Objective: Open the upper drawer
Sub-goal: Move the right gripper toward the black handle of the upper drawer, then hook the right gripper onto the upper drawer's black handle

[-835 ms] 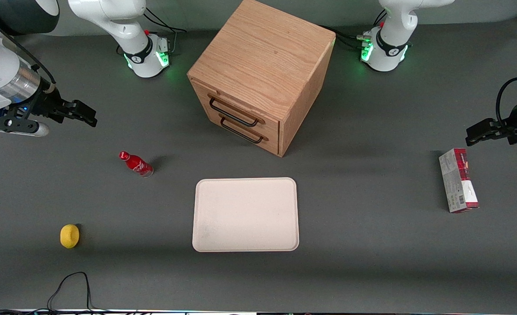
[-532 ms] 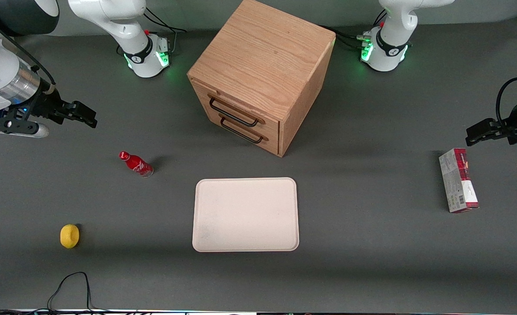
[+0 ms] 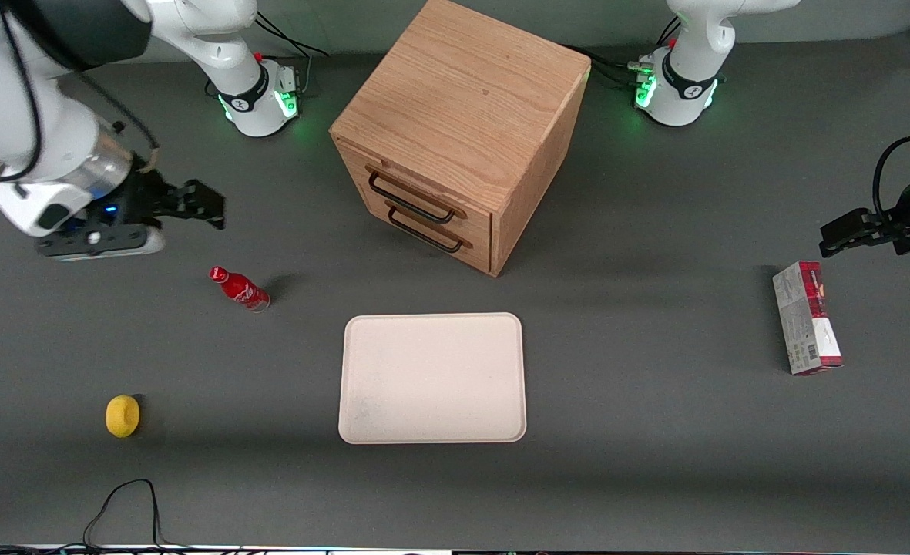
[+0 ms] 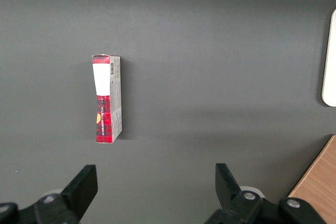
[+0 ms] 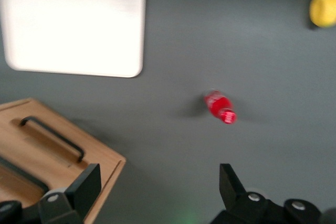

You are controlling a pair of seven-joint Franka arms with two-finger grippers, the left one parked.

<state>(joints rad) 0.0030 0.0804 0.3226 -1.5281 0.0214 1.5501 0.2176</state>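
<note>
The working arm reaches in from the upper corner of the front view at its own end of the table, white forearm sloping down to a black wrist. Its gripper hangs over bare grey tabletop, pointing toward the light oak cube cabinet. It is well apart from the cabinet and farther from the front camera than the small red bottle. In the right wrist view its two black fingers stand wide apart with nothing between them.

The upper drawer, a shallow oak front with a long thin black bar handle, sits in the upper middle of the front view, flush with the cabinet face, just above the matching bottom drawer.

The arm's shoulder is cut off by the frame edge. The wrist camera catches only a corner of the cabinet with two handles; I cannot tell which is which there.
</note>
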